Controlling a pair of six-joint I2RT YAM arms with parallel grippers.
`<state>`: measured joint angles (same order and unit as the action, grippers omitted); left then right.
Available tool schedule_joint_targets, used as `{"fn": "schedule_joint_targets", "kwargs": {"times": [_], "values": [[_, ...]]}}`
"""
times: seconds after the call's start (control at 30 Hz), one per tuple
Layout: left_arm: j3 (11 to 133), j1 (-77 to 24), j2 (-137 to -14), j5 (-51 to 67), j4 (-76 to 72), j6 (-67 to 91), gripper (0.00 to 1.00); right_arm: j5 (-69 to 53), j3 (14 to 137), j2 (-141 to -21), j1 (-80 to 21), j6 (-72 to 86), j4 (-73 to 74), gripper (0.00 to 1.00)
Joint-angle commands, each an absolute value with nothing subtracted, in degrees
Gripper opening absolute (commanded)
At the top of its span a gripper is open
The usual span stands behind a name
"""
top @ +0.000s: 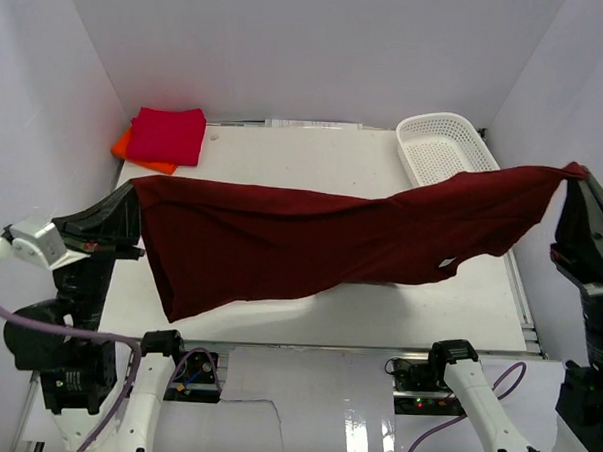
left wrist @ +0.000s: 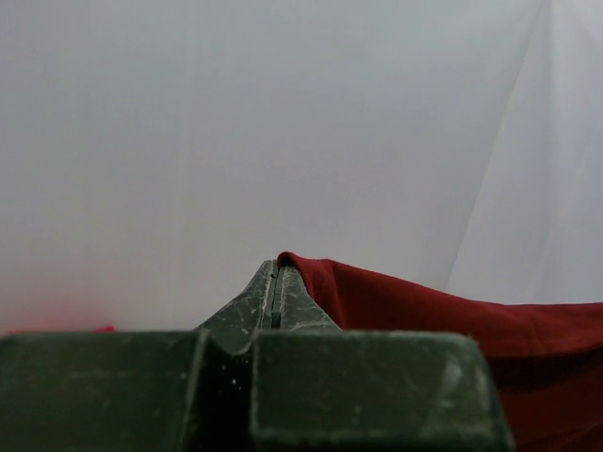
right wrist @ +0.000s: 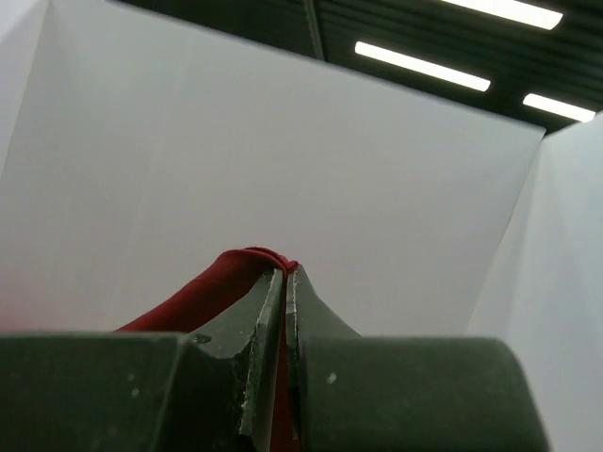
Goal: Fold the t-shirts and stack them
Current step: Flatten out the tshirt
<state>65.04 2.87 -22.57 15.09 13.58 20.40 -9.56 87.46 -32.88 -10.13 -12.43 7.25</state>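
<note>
The dark maroon t-shirt hangs stretched out in the air over the white table, reaching from just inside the table's left edge to past its right edge. The left gripper is pinched fully closed on the shirt's left end, just inside the table's left edge. In the left wrist view its fingers meet with only a hairline between them, and maroon cloth comes out at their tips. The right gripper is clamped just as tight on the shirt's opposite end, held higher, beyond the table's right edge. In the right wrist view a fold of maroon cloth bulges over the closed tips.

Between the two grips the cloth sags, and its lower hem droops toward the table's near-left part; whether it touches the surface cannot be told. A small white neck label shows on the shirt over the table's near-right part.

A folded crimson-red t-shirt lies at the table's far-left corner on top of an orange t-shirt, whose edge peeks out beneath it. A white mesh basket sits at the table's far-right corner, its near end hidden behind the raised maroon cloth
</note>
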Motion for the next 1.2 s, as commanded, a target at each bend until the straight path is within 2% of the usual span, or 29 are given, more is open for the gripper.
{"fn": "schedule_joint_targets", "kwargs": {"times": [0.0,0.13,0.3,0.43,0.6,0.77,0.83,1.03,1.17], "values": [[71.0,3.0,-23.4,13.4,15.0,19.7,0.00,-10.4,92.1,-30.2,-9.8,-12.0,0.7,0.08],[74.0,2.5,-21.5,12.8,17.0,19.9,0.00,-13.4,94.9,-28.5,-9.1,-9.5,-1.9,0.08],[69.9,1.0,-16.7,8.4,18.0,20.2,0.00,-13.9,94.0,-27.8,-6.9,-5.4,-1.9,0.08],[68.2,1.0,-16.5,5.1,19.2,19.1,0.00,-14.1,93.0,-31.9,-6.2,-2.5,-0.2,0.08],[66.3,-1.0,-16.9,1.5,21.2,18.1,0.00,-16.7,88.1,-36.8,-5.6,2.6,-3.4,0.08],[64.0,-1.6,-13.5,-3.1,23.1,17.2,0.00,-19.1,76.9,-36.3,-4.6,6.3,-12.0,0.08],[61.3,-1.9,-13.6,-5.1,23.2,16.8,0.00,-18.8,75.8,-37.6,-4.6,6.9,-10.9,0.08],[54.3,-2.0,-17.3,-6.5,19.9,16.8,0.00,-19.6,75.0,-48.6,-4.6,6.8,-7.8,0.08],[46.2,-2.0,-22.3,-4.5,15.6,17.4,0.00,-21.3,76.0,-60.1,-4.7,7.2,-6.5,0.08]]}}
